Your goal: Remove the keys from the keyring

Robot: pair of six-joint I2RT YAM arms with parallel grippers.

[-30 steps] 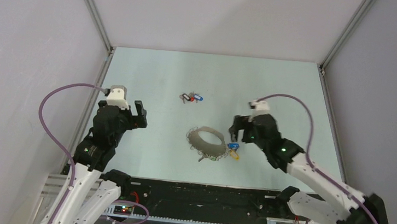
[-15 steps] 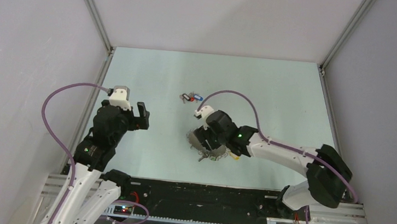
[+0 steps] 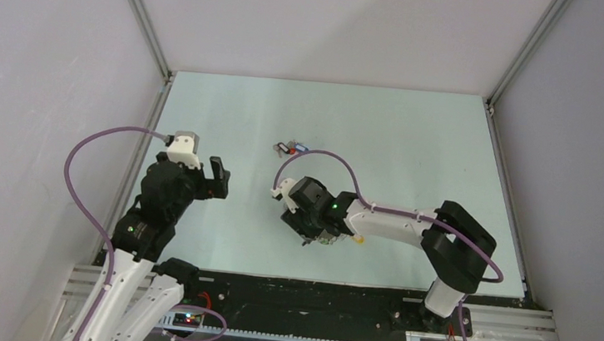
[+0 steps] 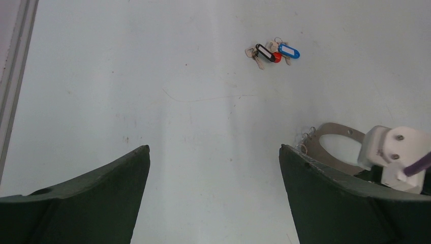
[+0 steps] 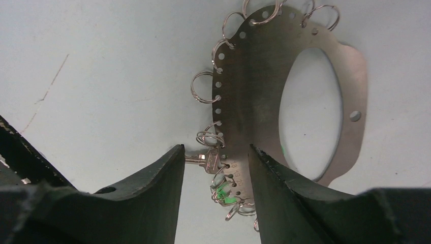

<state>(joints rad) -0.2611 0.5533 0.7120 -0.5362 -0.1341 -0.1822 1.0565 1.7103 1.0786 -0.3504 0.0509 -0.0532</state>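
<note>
The keyring (image 5: 259, 76) is a dull metal hoop lying flat, its punched edge fringed with small silvery rings. In the left wrist view its far rim (image 4: 333, 133) shows. One silver key (image 5: 204, 159) hangs from a ring on its left band. My right gripper (image 5: 216, 150) straddles that band, open at a narrow gap, with key and rings between the fingers (image 5: 152, 188). From above, the right gripper (image 3: 307, 225) covers most of the hoop, and a yellow-headed key (image 3: 357, 239) pokes out on the right. My left gripper (image 3: 216, 177) hovers wide open to the left, holding nothing.
A loose cluster of coloured-headed keys (image 4: 272, 52) lies on the pale table, beyond the hoop (image 3: 292, 148). Aluminium frame rails (image 3: 124, 203) border the table at left and right. The right arm's forearm (image 3: 394, 221) stretches across the near right side.
The right arm has swung left from the hoop's right side to over its left band, and its jaws have narrowed. The left arm has hardly moved.
</note>
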